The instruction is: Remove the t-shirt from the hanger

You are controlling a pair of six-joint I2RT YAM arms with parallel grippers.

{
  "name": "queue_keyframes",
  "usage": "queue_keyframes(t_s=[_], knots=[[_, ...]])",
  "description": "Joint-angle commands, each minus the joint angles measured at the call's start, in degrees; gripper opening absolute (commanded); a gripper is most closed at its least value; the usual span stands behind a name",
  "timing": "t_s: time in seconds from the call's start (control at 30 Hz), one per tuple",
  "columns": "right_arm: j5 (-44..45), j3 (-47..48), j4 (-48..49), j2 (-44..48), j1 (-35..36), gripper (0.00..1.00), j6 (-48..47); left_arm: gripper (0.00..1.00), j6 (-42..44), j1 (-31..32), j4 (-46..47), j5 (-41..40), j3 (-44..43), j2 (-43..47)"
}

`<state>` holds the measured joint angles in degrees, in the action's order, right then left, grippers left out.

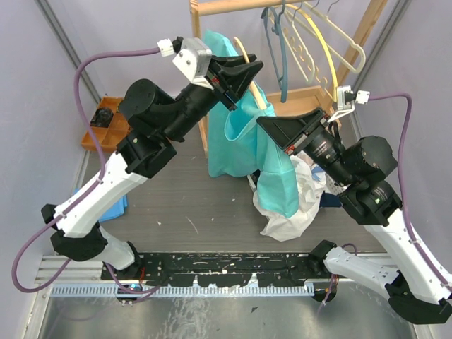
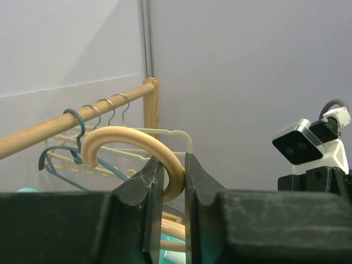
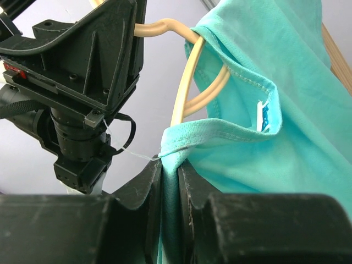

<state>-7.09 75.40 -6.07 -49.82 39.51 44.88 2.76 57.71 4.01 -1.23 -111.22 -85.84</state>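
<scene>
Beside the rack (image 1: 226, 7), left gripper (image 2: 171, 184) clamps hanger (image 2: 126, 135), right gripper (image 3: 170, 176) pinches t-shirt (image 3: 291, 99) collar; I must next peel it off

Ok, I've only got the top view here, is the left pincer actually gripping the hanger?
Observer: Yes. The left wrist view shows the left pincer shut on the hanger, at its hook.
Operator: And the right one?
Observer: The right pincer pinches the shirt at the neckline hem.
Operator: Is the shirt off yet?
Observer: No, in the right wrist view the hanger's arm runs through the neck opening.
</scene>
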Motion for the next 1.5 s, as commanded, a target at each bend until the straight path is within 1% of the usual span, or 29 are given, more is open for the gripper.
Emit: queue_keyframes(t_s=[0.0,0.07,0.1,0.17,0.2,0.33,0.4,0.57,0.67,0.8,0.97,1.1,1.27,1.33,1.47], knots=[[0.5,0.3,4.4,1.1,0.0,0.01,-0.8,0.17,-1.9,0.0,-0.8,-0.8,-3.9,-1.4],[1.0,1.0,2.5,1.1,0.0,0.02,-2.1,0.1,-3.3,0.0,-1.7,-3.6,-4.9,-2.0],[1.4,1.4,1.3,1.1,0.0,0.05,-3.0,0.08,-3.8,0.0,-2.1,-4.7,-5.0,-2.2],[2.5,2.9,-1.9,1.0,0.0,0.19,-5.4,0.02,-4.8,0.0,-4.0,-7.8,-6.6,-2.9],[3.4,3.5,-3.9,1.1,0.0,0.23,-6.7,0.0,-5.4,0.0,-5.3,-9.4,-7.5,-3.4],[8.0,7.8,-12.6,1.3,0.0,0.38,-12.9,0.0,-6.4,0.0,-11.3,-13.8,-12.2,-6.4],[10.5,9.9,-17.3,1.4,0.0,0.42,-15.9,0.0,-6.6,0.0,-14.2,-15.7,-14.4,-7.9],[17.8,14.2,-28.2,1.9,0.0,0.46,-22.5,0.0,-5.5,0.0,-18.8,-19.6,-18.3,-11.6],[21.4,15.8,-35.0,2.3,0.0,0.47,-25.3,0.0,-5.0,-0.1,-21.6,-21.7,-20.4,-13.4],[22.8,15.5,-40.4,4.0,0.0,0.48,-26.5,0.0,-4.3,-0.2,-24.6,-22.1,-22.1,-15.1],[22.9,12.7,-43.8,7.3,0.0,0.5,-25.3,0.01,-3.3,-0.2,-26.3,-19.2,-21.3,-15.7],[23.3,9.7,-46.3,10.1,0.0,0.5,-23.5,0.06,-4.0,-0.2,-28.6,-18.8,-21.9,-17.1],[24.6,5.6,-46.8,13.9,0.0,0.48,-21.7,0.06,-5.5,-0.2,-28.8,-19.0,-19.0,-17.1],[24.5,4.6,-47.0,14.8,0.0,0.5,-21.4,0.04,-5.8,-0.2,-28.5,-20.1,-18.1,-17.2],[22.8,4.1,-48.9,14.4,0.0,0.54,-21.9,0.03,-6.2,-0.2,-29.5,-21.1,-18.2,-18.1]])
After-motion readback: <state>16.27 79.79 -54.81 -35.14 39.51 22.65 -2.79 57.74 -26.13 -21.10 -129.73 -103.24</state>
